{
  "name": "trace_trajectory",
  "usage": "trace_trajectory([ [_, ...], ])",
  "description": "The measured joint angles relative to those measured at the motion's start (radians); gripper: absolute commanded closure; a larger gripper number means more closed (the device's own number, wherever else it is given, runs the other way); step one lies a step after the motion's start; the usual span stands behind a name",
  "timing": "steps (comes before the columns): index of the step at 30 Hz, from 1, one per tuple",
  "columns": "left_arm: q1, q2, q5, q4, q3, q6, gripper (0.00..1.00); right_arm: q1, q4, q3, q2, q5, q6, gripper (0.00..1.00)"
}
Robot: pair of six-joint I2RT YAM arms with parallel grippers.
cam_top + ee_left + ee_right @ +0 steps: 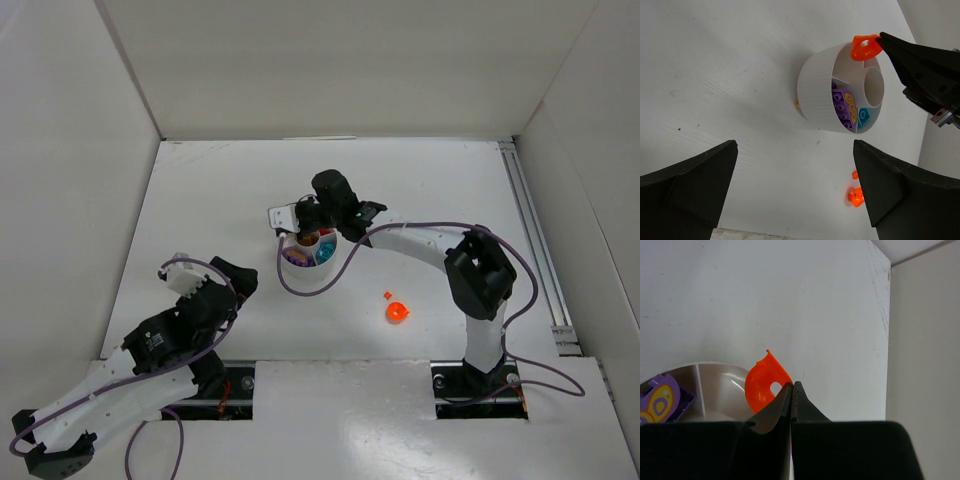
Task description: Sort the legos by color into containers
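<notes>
The round white dish (300, 268) stands mid-table, with purple bricks (842, 102) and a teal brick (863, 117) in its wedges. My right gripper (792, 386) is shut on a translucent orange rounded piece (760, 385), holding it by its edge just above the dish's far rim (812, 85); the piece also shows in the left wrist view (863, 46). My left gripper (795, 190) is open and empty, raised over the table to the left of the dish (240, 280). Two loose orange pieces (397, 312) lie on the table right of the dish.
A small yellow bit (797, 105) pokes out at the dish's base on the left. White walls enclose the table on three sides. A metal rail (535, 230) runs along the right edge.
</notes>
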Motion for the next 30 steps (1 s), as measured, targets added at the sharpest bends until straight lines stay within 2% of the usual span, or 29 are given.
trace_trajectory([
  [11, 0.000, -0.003, 0.006, 0.000, 0.000, 0.000, 0.00, -0.001, 0.024, -0.041, 0.001, -0.010, 0.016, 0.96],
  [14, 0.000, -0.003, 0.006, 0.000, 0.000, -0.001, 0.00, -0.001, 0.026, -0.063, 0.001, -0.014, 0.017, 0.89],
  [15, 0.000, -0.003, 0.006, 0.000, 0.000, -0.001, 0.00, -0.001, 0.026, -0.069, 0.001, -0.016, 0.017, 0.82],
  [18, 0.000, -0.003, 0.006, 0.000, 0.000, -0.001, 0.00, -0.001, 0.037, -0.080, -0.003, -0.020, 0.016, 0.71],
  [19, 0.000, -0.002, 0.006, 0.000, 0.000, -0.001, 0.00, -0.001, 0.039, -0.083, -0.009, -0.021, 0.017, 0.63],
  [21, 0.000, -0.002, 0.006, 0.000, 0.000, -0.001, 0.00, -0.001, 0.038, -0.087, -0.027, -0.022, 0.019, 0.62],
  [22, 0.000, -0.003, 0.006, 0.000, 0.000, -0.001, 0.00, -0.001, 0.039, -0.092, -0.041, -0.023, 0.019, 0.57],
  [30, 0.000, 0.012, 0.020, 0.014, 0.000, 0.031, 0.00, -0.001, 0.038, -0.103, -0.182, -0.022, 0.034, 0.43],
])
